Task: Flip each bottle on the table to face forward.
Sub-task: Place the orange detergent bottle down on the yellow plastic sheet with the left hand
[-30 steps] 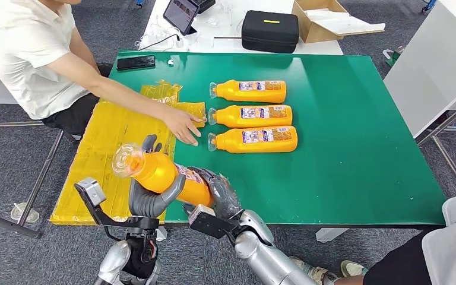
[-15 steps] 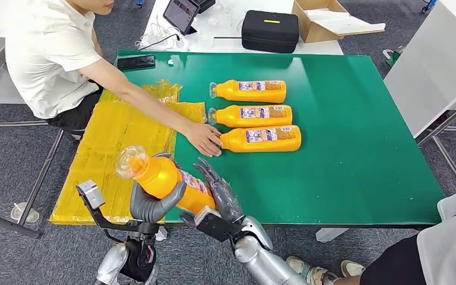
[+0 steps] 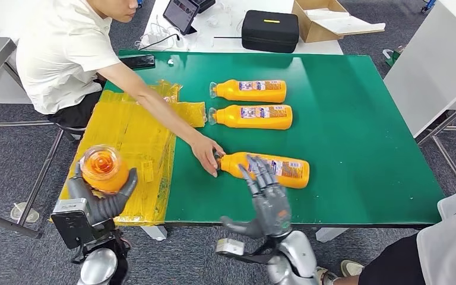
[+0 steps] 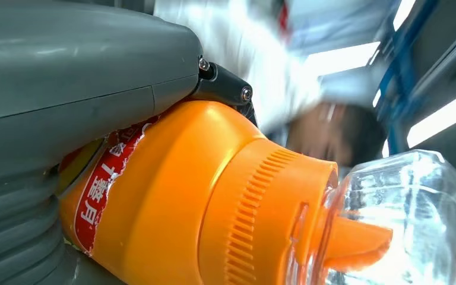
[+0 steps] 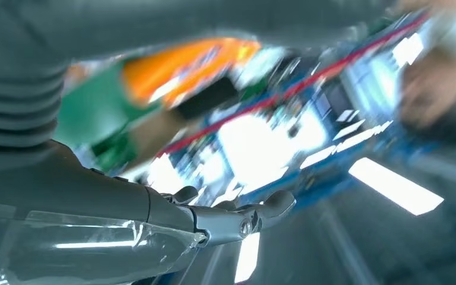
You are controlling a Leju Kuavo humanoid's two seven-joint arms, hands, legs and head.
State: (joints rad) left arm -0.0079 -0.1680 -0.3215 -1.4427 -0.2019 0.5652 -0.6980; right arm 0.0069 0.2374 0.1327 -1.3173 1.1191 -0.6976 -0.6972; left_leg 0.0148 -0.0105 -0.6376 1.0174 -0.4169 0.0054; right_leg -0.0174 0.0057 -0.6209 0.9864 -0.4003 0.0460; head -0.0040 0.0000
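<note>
4 orange bottles w/ clear caps. My left hand [image 3: 98, 199] grips one [image 3: 102, 169], cap toward camera. Two [image 3: 250, 90] [image 3: 252, 116] lie parallel on the green table [image 3: 362, 148], caps left; the nearest [image 3: 270, 168] lies angled, label up.

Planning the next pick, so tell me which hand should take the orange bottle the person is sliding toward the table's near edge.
Right. The right hand is open, fingers spread, raised just in front of the near orange plastic bottle on the green table. The left hand already grips another orange bottle off the table's left side.
</note>
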